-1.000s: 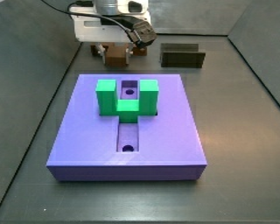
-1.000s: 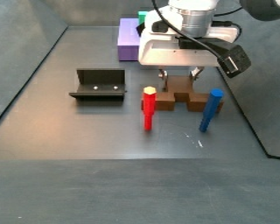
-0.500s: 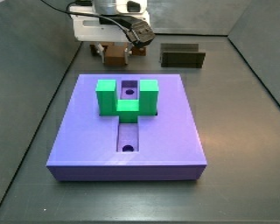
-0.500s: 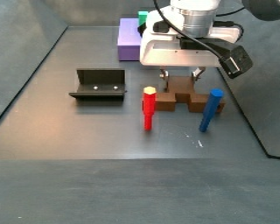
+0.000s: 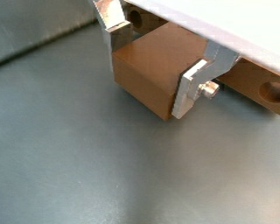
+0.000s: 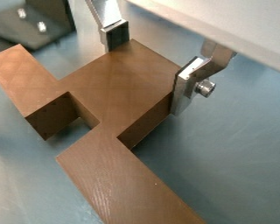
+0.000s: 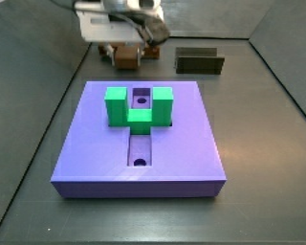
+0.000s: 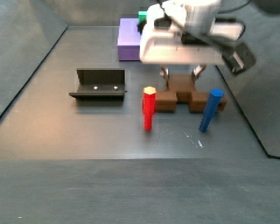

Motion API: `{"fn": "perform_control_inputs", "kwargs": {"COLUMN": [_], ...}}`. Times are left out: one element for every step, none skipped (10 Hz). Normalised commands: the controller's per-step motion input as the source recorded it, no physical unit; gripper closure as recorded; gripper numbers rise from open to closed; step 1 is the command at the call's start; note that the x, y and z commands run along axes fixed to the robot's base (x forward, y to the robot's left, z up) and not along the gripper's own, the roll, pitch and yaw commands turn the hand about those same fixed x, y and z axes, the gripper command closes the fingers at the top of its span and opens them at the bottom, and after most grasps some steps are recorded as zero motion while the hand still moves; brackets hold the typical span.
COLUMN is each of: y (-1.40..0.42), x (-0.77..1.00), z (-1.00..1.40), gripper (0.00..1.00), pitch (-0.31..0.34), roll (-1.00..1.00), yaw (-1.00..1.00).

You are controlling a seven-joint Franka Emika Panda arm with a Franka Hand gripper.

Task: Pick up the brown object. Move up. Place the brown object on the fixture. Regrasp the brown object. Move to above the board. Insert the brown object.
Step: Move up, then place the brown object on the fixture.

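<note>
The brown object (image 8: 178, 101) is held just above the grey floor, a T-shaped block with its stem lying level between my fingers. In both wrist views my gripper (image 5: 152, 68) (image 6: 150, 68) is shut on that stem, one silver plate against each side. The long bar (image 5: 265, 92) with its round hole lies behind the fingers. In a side view the gripper (image 7: 123, 53) stands over the brown object (image 7: 123, 60), beyond the far end of the purple board (image 7: 182, 144). The dark fixture (image 7: 201, 61) (image 8: 98, 86) stands apart from it on the floor.
A green U-shaped block (image 7: 139, 107) sits on the board over its central groove. An upright red peg (image 8: 149, 109) and a blue peg (image 8: 212, 111) stand close in front of the brown object. Grey walls enclose the floor.
The gripper body looks blurred now, but it and the brown object stand in about the same place as before.
</note>
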Motion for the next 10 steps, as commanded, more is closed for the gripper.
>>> {"fn": "perform_control_inputs", "kwargs": {"y": [-0.04,-0.02,-0.01,0.0,0.03,0.01,0.0,0.0,0.0,0.0], "x": [-0.04,-0.01,0.07,0.4,0.8,0.78,0.77,0.75,0.75,0.74], "z": [0.52,0.33,0.0,0.05,0.19,0.23,0.25,0.21,0.21,0.18], "gripper": [1.0,1.0,1.0,1.0,1.0,1.0,1.0,1.0,1.0,1.0], "pitch": [0.063,0.049,0.0,0.023,0.054,0.0,-0.003,-0.009,-0.006,-0.006], "roll": [-0.01,-0.01,0.0,-0.45,-0.88,-1.0,-1.0,-1.0,-1.0,-1.0], "yaw": [-0.02,-0.01,0.0,-0.07,-0.12,-0.13,-0.1,-0.1,-0.11,-0.11]}}
